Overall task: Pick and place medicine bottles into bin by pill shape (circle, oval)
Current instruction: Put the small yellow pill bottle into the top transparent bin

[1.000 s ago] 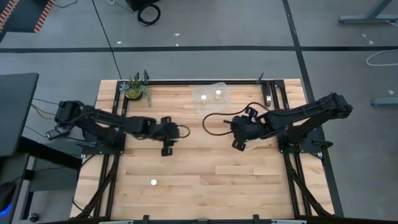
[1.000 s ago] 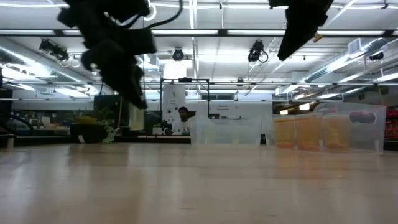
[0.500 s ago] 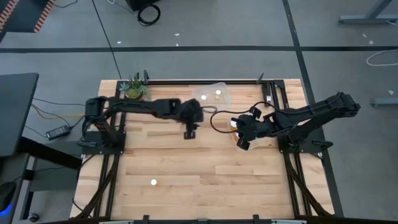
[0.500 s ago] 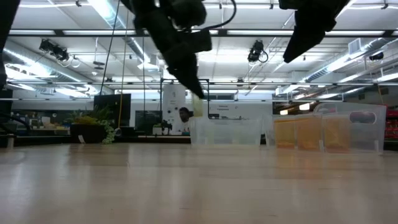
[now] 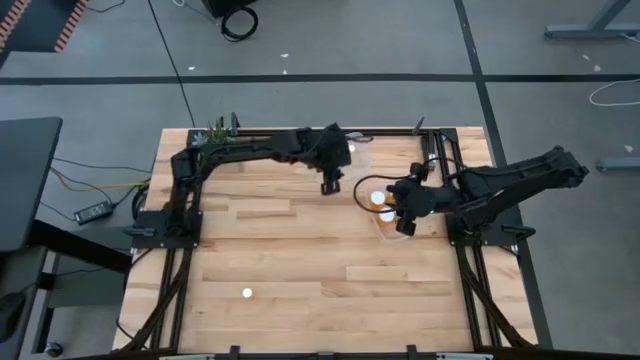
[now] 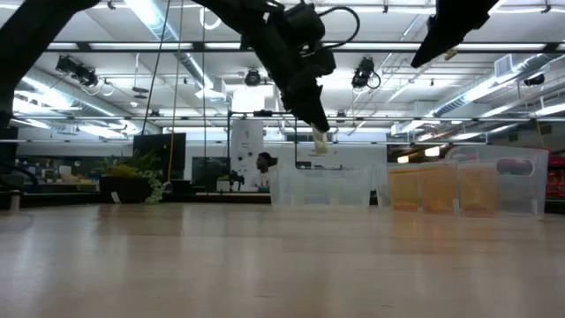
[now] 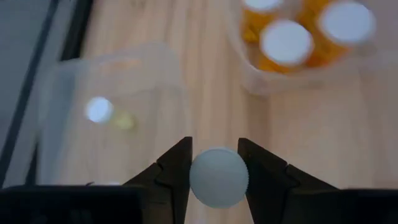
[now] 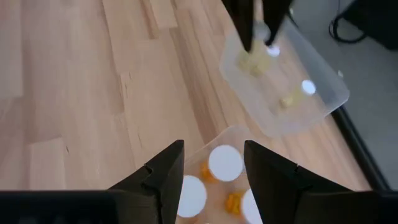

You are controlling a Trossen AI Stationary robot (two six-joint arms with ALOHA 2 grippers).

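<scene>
1. The left gripper [image 5: 330, 185] is up in the air, near the 12 o'clock edge of the table [image 5: 300, 260].
2. Its two fingers [image 7: 177, 171] squeeze a small bottle [image 7: 218, 177] with a round white cap. The fingers are only as far apart as the bottle is wide.
3. From the side, this bottle [image 6: 320, 140] hangs high above the wood, close to the clear bin [image 5: 345, 152] at 12 o'clock.
4. That clear bin already has two small bottles [image 8: 292, 93] in it.
5. The right gripper [image 5: 404, 222] is at about 3 o'clock, high above a second clear bin [image 5: 384, 212].
6. Its fingers [image 8: 165, 168] are partly open and hold nothing.
7. Under them sit bottles with orange bodies and white caps [image 8: 225, 163].
8. One more white-capped bottle [image 5: 247, 293] stands alone at about 7 o'clock, far from both arms.
</scene>
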